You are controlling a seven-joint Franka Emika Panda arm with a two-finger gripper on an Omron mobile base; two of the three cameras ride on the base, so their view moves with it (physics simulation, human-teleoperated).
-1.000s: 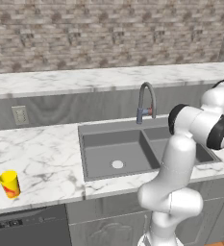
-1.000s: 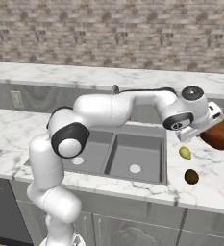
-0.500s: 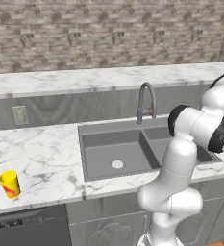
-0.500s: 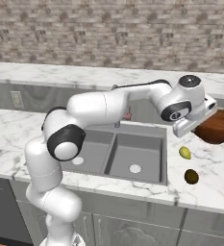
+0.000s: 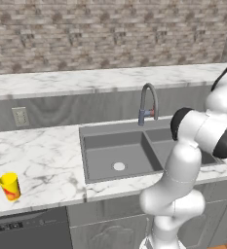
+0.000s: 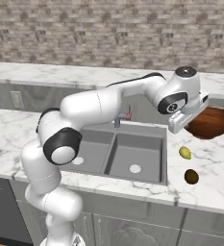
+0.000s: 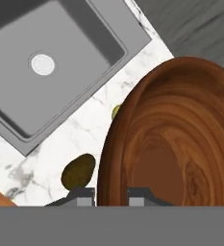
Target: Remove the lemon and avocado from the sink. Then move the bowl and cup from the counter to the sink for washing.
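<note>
Right base view: the white arm reaches across the sink [image 6: 132, 156] to its right side, where the gripper [image 6: 186, 120] pinches the near rim of the bowl [image 6: 210, 122]. The bowl is tilted and lifted clear of the marble tabletop [image 6: 214, 178]. Compared with a second ago, the bowl sits higher and farther back in the picture, and the hand has turned more upright above it; half a second ago it was at an intermediate height.

The lemon [image 6: 184, 153] lies on the tabletop just right of the sink, below the bowl, with the avocado [image 6: 191, 176] nearer the front edge; neither fruit has moved.

Hand view: the two fingertips [image 7: 82, 197] stand narrowly apart, one on each side of the bowl's [image 7: 180, 139] rim. The wooden interior occupies the right of the picture. Beyond it lie the avocado [image 7: 78, 171], a sliver of the lemon [image 7: 115, 112] at the bowl's edge, and one basin of the sink [image 7: 56, 62] with its white drain.

Left base view: the cup [image 5: 9, 186] stands upright on the tabletop [image 5: 42, 160] well to the left of the sink [image 5: 120, 155], unchanged in position. Both basins hold no objects.
</note>
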